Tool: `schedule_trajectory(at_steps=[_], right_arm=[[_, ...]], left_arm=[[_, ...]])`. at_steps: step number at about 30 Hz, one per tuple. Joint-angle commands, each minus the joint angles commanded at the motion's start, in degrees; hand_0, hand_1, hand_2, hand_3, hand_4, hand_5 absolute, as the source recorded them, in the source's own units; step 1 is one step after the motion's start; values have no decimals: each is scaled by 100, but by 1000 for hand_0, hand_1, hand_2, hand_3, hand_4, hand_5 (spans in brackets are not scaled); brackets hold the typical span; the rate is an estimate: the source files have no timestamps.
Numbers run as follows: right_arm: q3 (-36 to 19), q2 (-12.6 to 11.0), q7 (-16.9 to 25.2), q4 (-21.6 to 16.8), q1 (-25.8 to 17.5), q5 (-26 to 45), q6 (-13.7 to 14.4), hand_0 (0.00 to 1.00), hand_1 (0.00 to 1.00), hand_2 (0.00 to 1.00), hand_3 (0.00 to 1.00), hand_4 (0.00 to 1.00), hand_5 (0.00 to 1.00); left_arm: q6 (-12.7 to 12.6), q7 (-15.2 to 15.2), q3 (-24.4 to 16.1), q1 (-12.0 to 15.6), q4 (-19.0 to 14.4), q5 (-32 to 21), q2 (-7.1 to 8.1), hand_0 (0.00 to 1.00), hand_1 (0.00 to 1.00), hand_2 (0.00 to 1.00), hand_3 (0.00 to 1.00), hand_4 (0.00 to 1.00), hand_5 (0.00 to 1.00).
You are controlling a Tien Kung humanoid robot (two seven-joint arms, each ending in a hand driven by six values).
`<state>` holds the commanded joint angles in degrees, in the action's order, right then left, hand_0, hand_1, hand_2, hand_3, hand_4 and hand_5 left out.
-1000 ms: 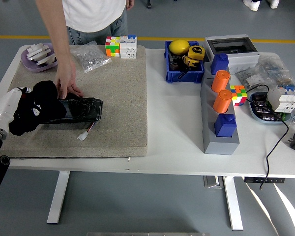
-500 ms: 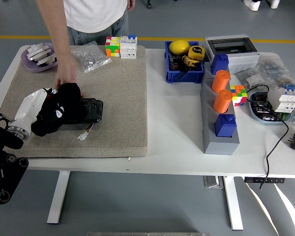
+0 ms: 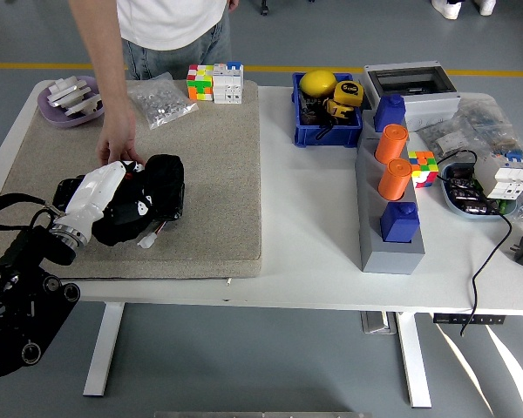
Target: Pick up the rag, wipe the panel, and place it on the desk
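My left hand (image 3: 144, 196) is shut on a black rag (image 3: 164, 181) and presses it on the right end of a glossy black panel (image 3: 70, 188) that lies on the beige mat (image 3: 213, 174). The hand and rag cover most of the panel. A white plug on thin wires (image 3: 146, 239) sticks out below the panel. A person at the far side holds the panel's upper edge with one hand (image 3: 118, 150). My right hand is out of view.
On the mat's far edge stand a purple tray of white parts (image 3: 67, 100), a clear bag of parts (image 3: 159, 100) and puzzle cubes (image 3: 214, 82). To the right are a blue bin (image 3: 326, 109), a grey block with orange and blue cylinders (image 3: 390, 205) and cables.
My left hand has slid the rag to the right along the panel, from its left end to its right end. The person's hand has stayed on the panel's upper edge.
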<state>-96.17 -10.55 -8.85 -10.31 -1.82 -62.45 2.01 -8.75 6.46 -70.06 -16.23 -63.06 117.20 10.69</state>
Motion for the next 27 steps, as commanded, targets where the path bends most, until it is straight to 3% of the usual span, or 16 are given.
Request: schedule_trajectory(at_steps=[13, 27], right_arm=[[68, 1, 13, 0, -1, 47, -35, 748, 626, 681, 612, 998, 498], [92, 5, -86, 0, -39, 35, -27, 748, 626, 682, 612, 998, 500]], left_arm=[[-6, -21, 268, -34, -111, 8, -189, 286, 152, 575, 367, 2, 2], [-48, 43, -216, 50, 69, 5, -152, 286, 153, 574, 368, 2, 2]])
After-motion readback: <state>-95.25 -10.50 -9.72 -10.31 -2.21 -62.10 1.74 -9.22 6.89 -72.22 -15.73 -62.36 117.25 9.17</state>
